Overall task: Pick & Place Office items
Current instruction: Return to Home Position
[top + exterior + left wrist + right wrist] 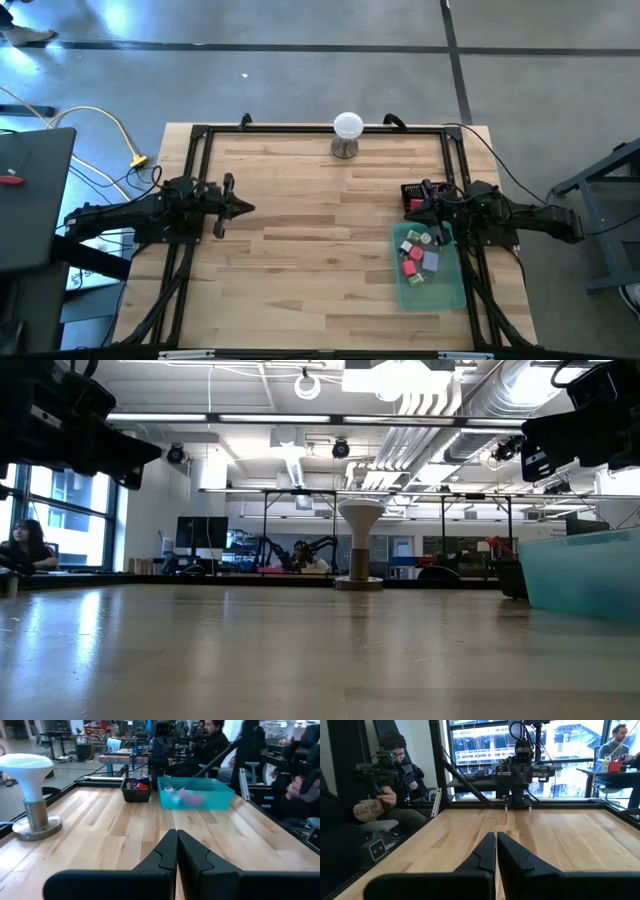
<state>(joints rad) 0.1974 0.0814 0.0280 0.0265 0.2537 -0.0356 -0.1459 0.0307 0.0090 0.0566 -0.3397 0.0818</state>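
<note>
Office items (420,255) sit piled in the green tray (445,298), just on the near side of the right gripper (496,836). The left gripper (176,832) is well apart across the counter (310,250). Both are clenched and holding nothing.

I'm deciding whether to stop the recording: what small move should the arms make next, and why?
Probably just a small shift of the left gripper toward the far side, while the right one rests. The left tool and the right tool are both shut on nothing, at opposite sides of the table, and the coloured office items lie in the green tray.
</note>
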